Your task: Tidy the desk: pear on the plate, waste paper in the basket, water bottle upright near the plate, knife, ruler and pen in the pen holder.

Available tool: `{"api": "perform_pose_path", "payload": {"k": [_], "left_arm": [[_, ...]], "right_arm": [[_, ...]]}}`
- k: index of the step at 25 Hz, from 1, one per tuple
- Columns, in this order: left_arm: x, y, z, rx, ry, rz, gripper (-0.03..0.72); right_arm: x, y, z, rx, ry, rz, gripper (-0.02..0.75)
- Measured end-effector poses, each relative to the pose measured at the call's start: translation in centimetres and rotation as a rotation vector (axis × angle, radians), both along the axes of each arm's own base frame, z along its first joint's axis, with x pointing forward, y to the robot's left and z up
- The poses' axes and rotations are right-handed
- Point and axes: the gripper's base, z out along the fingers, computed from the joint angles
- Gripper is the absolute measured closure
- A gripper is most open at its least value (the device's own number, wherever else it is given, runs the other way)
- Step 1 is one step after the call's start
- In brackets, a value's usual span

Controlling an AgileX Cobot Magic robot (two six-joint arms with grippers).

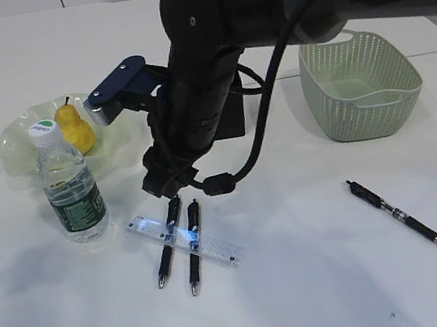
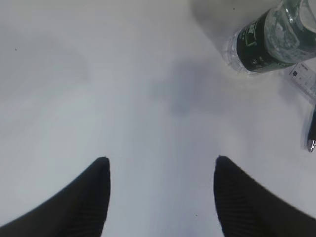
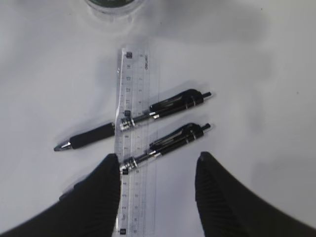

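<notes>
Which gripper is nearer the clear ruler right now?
Right. The right gripper hangs open directly over the ruler and the two pens crossing it. The left gripper is open over bare table, with the ruler off at its view's edge beyond the bottle.

- Right arm (image 1: 212, 66) reaches across from upper right, bent down toward table centre.
- Right gripper (image 3: 157, 163) points down, fingers (image 3: 98, 197) spread apart, nothing between them.
- Left gripper (image 2: 160, 163) hangs above table, fingers (image 2: 84, 202) wide apart, holding nothing.
- Left arm not seen in exterior view.
</notes>
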Motion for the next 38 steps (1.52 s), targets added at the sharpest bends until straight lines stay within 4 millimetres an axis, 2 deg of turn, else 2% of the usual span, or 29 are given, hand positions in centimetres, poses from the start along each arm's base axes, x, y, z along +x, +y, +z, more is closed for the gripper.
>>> {"api": "perform_pose_path", "payload": {"k": [12,21,27,35,38], "left_arm": [[0.0,0.0,0.0,0.003,-0.006,0.001,0.222],[0.0,0.0,0.0,0.003,-0.006,0.001,0.222],[0.0,0.0,0.0,0.003,-0.006,0.001,0.222],[0.0,0.0,0.0,0.003,-0.006,0.001,0.222],[0.0,0.0,0.0,0.003,-0.006,0.001,0.222]], "right_arm": [[0.4,1.8,-4.7,0.028,0.057,0.165,0.367],[0.7,2.0,-5.7,0.025,0.04,0.209,0.367],[0.8,2.1,-7.2,0.01,0.064,0.21,0.367],[1.2,1.6,-7.2,0.007,0.062,0.199,0.366],[1.2,1.5,-7.2,0.007,0.062,0.197,0.344]]}}
